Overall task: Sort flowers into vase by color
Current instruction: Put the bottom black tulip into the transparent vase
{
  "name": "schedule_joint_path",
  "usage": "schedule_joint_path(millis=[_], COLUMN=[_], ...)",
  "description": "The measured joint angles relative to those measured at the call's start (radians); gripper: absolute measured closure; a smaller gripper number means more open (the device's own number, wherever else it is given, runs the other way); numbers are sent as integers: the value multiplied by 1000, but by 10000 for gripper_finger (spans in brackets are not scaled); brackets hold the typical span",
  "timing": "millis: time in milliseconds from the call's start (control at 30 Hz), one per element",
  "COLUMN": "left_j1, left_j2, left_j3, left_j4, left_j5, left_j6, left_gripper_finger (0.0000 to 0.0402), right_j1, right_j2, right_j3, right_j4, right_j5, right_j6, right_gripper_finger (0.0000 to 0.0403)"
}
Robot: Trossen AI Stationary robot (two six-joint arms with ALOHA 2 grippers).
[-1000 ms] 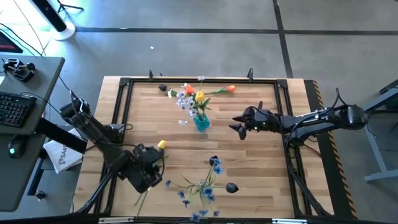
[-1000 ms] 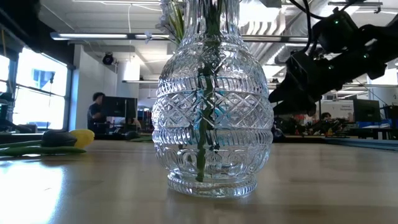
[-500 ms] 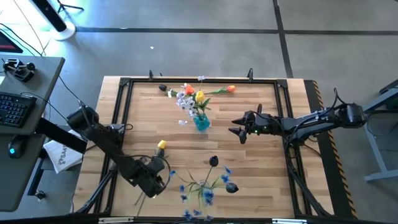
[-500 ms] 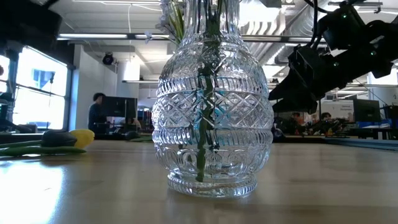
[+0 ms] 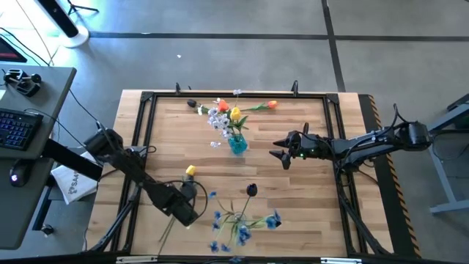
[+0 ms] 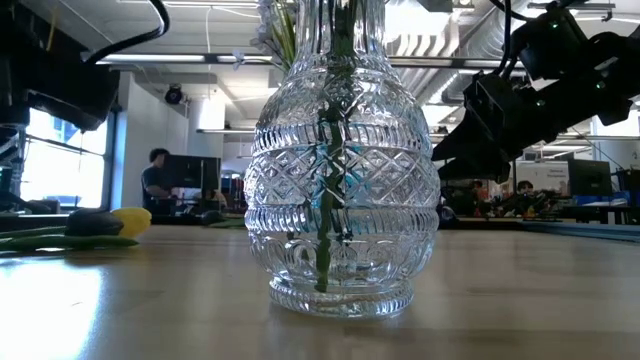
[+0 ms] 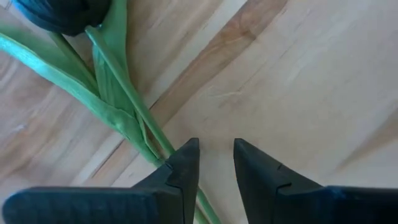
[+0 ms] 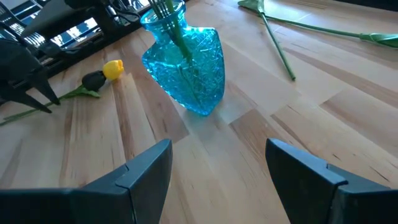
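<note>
- Left end effector (image 5: 192, 192) low over the front-left of the tabletop (image 5: 308, 191); in its wrist view the fingers (image 7: 180, 171) stand a narrow gap apart, a green stem (image 7: 134, 118) running beneath one finger and showing between them. Can't tell if anything is pinched.
- Dark bud (image 7: 62, 12) and its leaves lie just ahead of that end effector.
- Right end effector (image 5: 281, 149) hovers right of the vase (image 5: 237, 143), fingers spread wide, nothing between them; wrist view faces the vase.
- Vase is glass, upright, mid-back of tabletop; holds white sprays (image 5: 218, 117), a yellow tulip (image 5: 235, 114) and an orange one (image 5: 223, 106).
- Loose yellow tulip (image 5: 190, 170) lies left of centre, near the left end effector.
- Blue sprays (image 5: 242, 227) stand in a second, clear glass vase near the front edge, w/ another dark bud (image 5: 252, 190) just behind them.
- Orange tulip (image 5: 272, 105) lies at the back, right of the vase; dark bud (image 5: 192, 103) at back left.
- Low view: person (image 6: 155, 180) in the room behind.
</note>
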Motion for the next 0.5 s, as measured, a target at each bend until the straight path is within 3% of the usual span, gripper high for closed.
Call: schedule_joint_path(millis=[500], left_j1=[-19], left_j2=[-11], left_j3=[-16], left_j4=[-4], left_j5=[49], left_j6=[-112], left_gripper_finger=[289], right_j1=[0], right_j2=[0], right_j3=[0], right_j4=[-1], right_j5=[0], right_j6=[-2], right_gripper_finger=[149])
